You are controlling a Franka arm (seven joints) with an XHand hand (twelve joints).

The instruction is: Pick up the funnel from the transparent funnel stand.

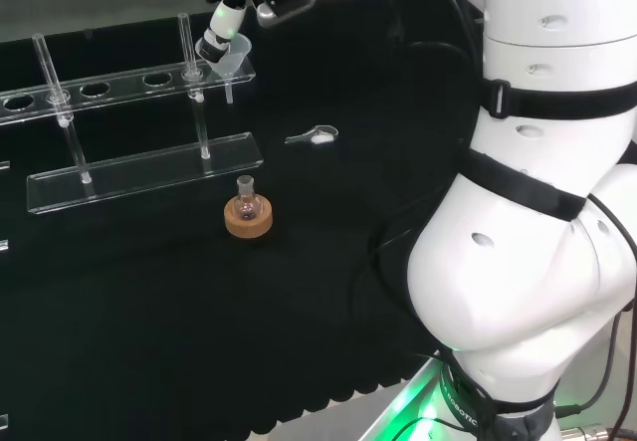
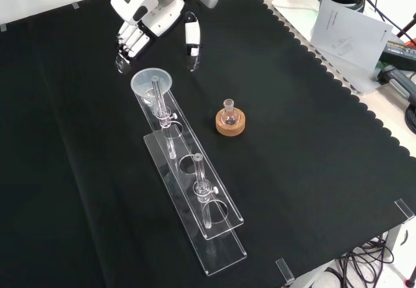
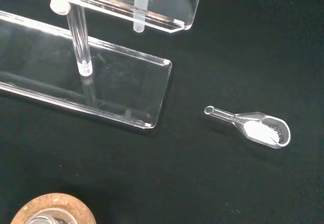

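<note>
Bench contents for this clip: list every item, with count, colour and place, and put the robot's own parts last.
Funnel: one, clear, seated in the end hole of the stand nearest the hand, front view.
Funnel stand: one, transparent, two-tier rack on posts, running from the cloth's centre toward the bottom of the front view.
Flask: one, small, clear, upright on its ring.
Cork ring: one, tan, right of the stand in the front view.
Scoop: one, clear, with white powder in it, lying apart from the stand.
Cloth: one, black, over the bench.
Papers: white, top right of the front view, off the cloth.
Arm: white links, right of the head view.
Hand: black and white, fingers relaxed just above the funnel, holding nothing.
</note>
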